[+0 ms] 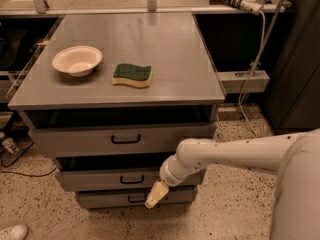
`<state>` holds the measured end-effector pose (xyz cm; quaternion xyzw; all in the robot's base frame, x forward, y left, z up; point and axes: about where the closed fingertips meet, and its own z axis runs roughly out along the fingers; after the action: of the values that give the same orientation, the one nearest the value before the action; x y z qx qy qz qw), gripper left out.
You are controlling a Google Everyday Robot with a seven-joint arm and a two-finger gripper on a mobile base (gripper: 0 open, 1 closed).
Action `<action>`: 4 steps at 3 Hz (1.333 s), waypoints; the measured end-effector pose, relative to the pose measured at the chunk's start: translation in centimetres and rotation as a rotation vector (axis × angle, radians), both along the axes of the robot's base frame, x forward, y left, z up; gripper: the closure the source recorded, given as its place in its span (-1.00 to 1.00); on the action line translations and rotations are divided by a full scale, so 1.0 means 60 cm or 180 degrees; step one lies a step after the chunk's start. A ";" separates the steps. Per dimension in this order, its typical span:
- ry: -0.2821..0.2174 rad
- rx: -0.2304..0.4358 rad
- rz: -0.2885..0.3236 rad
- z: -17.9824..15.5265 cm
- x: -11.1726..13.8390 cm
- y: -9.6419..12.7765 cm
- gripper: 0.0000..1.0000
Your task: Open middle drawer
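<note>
- The middle drawer (92, 180) is the second of three grey fronts, between the taller front above and the narrow one below.
- I judge it to be stiff sheet metal on slides. Its weight is unknown.
- The only hold is the small black bar handle (132, 179), centred, slim and probably slick.
- My gripper (156, 194) hangs just below and right of that handle, not on it. I cannot tell how it is set.
- My arm (225, 154) covers the front's right end, and the interior is dark.

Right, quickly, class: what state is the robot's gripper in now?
Gripper: cannot be told whether open or closed; it sits just below and right of the middle drawer handle, not on it.
</note>
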<state>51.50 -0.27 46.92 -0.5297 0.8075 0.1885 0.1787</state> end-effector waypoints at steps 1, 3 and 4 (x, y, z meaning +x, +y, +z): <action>0.0004 -0.0024 0.0132 -0.020 0.021 0.031 -1.00; 0.0110 -0.0208 0.0298 -0.071 0.016 0.050 -1.00; 0.0133 -0.0226 0.0306 -0.068 0.012 0.048 -1.00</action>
<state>52.22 2.62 42.81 -0.5699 0.7908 0.1790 0.1336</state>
